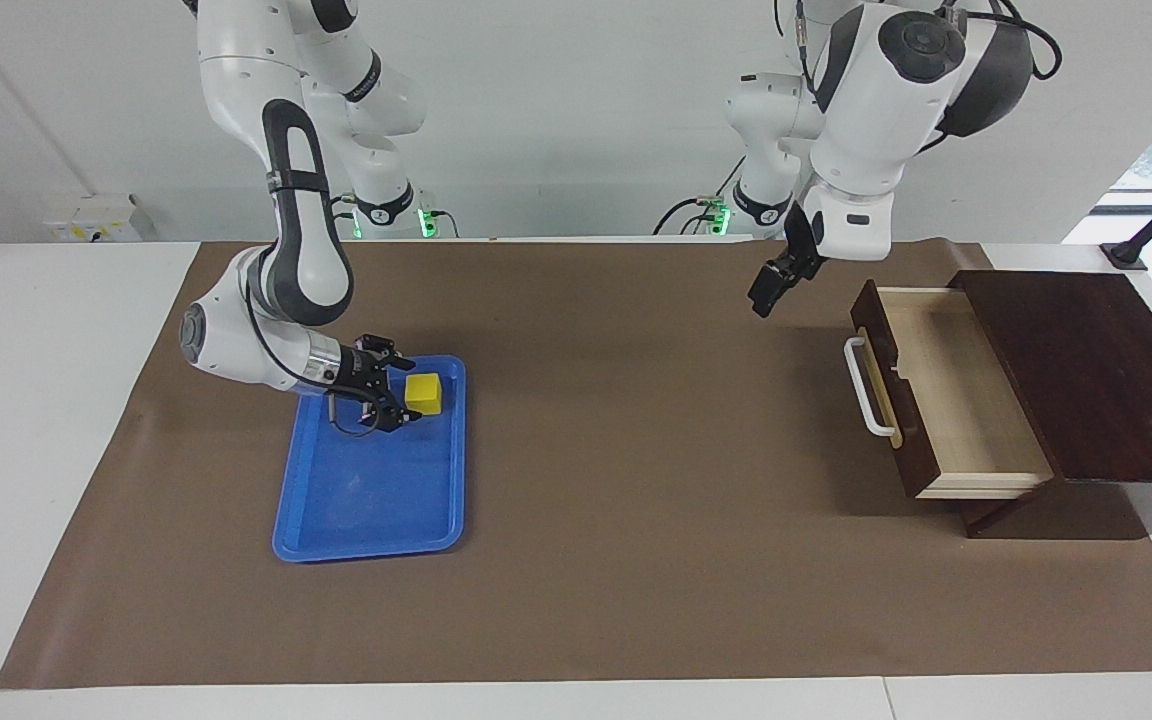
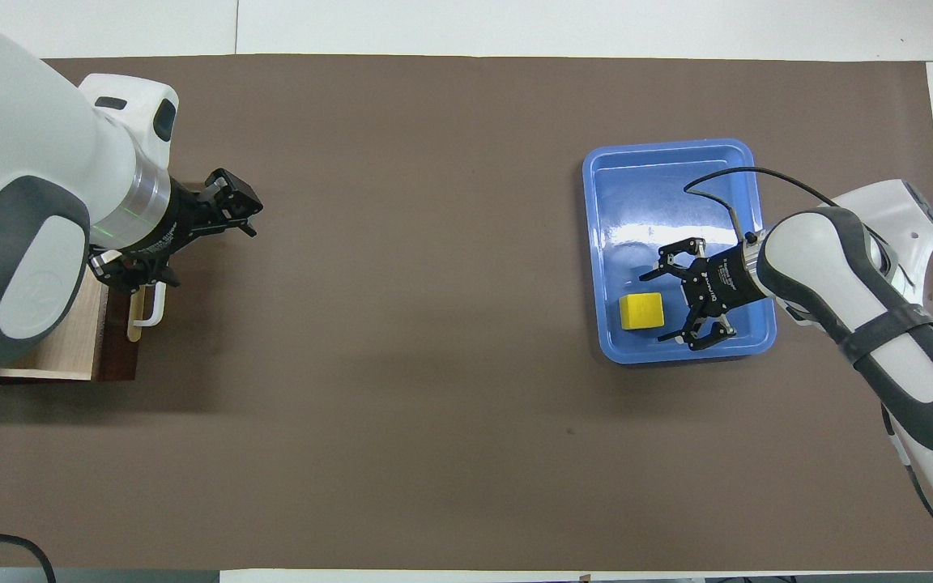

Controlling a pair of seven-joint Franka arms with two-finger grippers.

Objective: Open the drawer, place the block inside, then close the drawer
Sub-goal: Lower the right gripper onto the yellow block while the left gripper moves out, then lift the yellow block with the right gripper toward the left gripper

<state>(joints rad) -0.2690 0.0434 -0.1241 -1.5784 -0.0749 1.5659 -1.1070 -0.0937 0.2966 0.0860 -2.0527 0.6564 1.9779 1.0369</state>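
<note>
The drawer point(image 1: 951, 405) stands pulled out at the left arm's end of the table, its pale interior empty and its white handle point(image 1: 866, 388) free. My left gripper point(image 1: 765, 292) hangs open and empty in the air over the brown mat, off the handle. The yellow block point(image 1: 423, 393) lies in the blue tray point(image 1: 366, 500). My right gripper point(image 1: 402, 392) is low in the tray, open, with its fingertips at the block's side and nothing gripped. In the overhead view the block point(image 2: 641, 312) sits at the mouth of the right gripper point(image 2: 655, 306), and the left arm hides much of the drawer point(image 2: 61, 348).
A dark wooden cabinet top point(image 1: 1086, 370) covers the drawer's housing at the table's edge. A brown mat point(image 1: 616, 500) covers the table between tray and drawer. The right arm's cable point(image 2: 717, 182) loops over the tray.
</note>
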